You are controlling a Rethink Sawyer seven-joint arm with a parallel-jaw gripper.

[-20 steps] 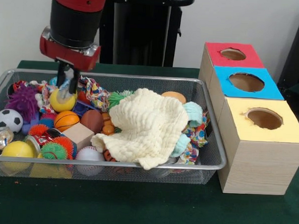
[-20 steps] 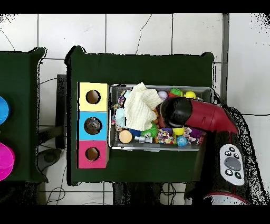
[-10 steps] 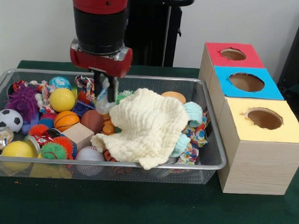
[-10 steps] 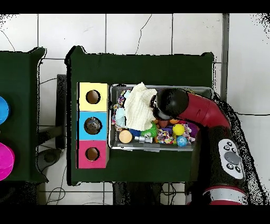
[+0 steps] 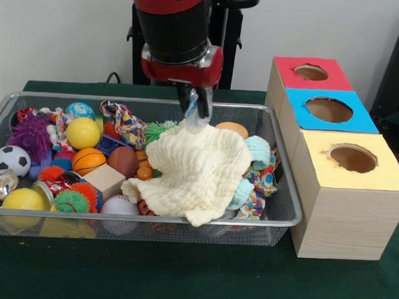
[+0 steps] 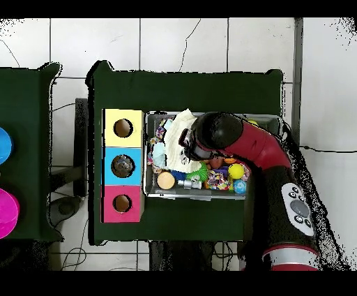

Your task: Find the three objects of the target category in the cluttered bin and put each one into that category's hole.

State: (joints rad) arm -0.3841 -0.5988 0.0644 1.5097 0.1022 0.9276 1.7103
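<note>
The bin (image 5: 137,219) is a wide silver wire-mesh basket full of toys; it also shows in the overhead view (image 6: 146,183). A cream knitted cloth (image 5: 198,169) lies over its middle and right. My gripper (image 5: 195,116) hangs over the far edge of the cloth, just above it. Something pale shows at its tip; I cannot tell what. Three wooden boxes stand right of the bin, each with a round hole: red top (image 5: 289,77), blue top (image 5: 300,111), yellow top (image 5: 384,174). In the overhead view the arm (image 6: 230,139) covers the gripper.
Left of the cloth lie a yellow ball (image 5: 83,132), an orange basketball (image 5: 88,160), a brown ball (image 5: 123,161), a soccer ball (image 5: 11,160), a baseball (image 5: 119,205), a wooden block (image 5: 105,180) and a purple spiky toy (image 5: 31,135). Patterned rags lie under the cloth's right edge.
My gripper has moved from over the yellow ball at the bin's left to the far edge of the cloth. The yellow ball has stayed in place.
</note>
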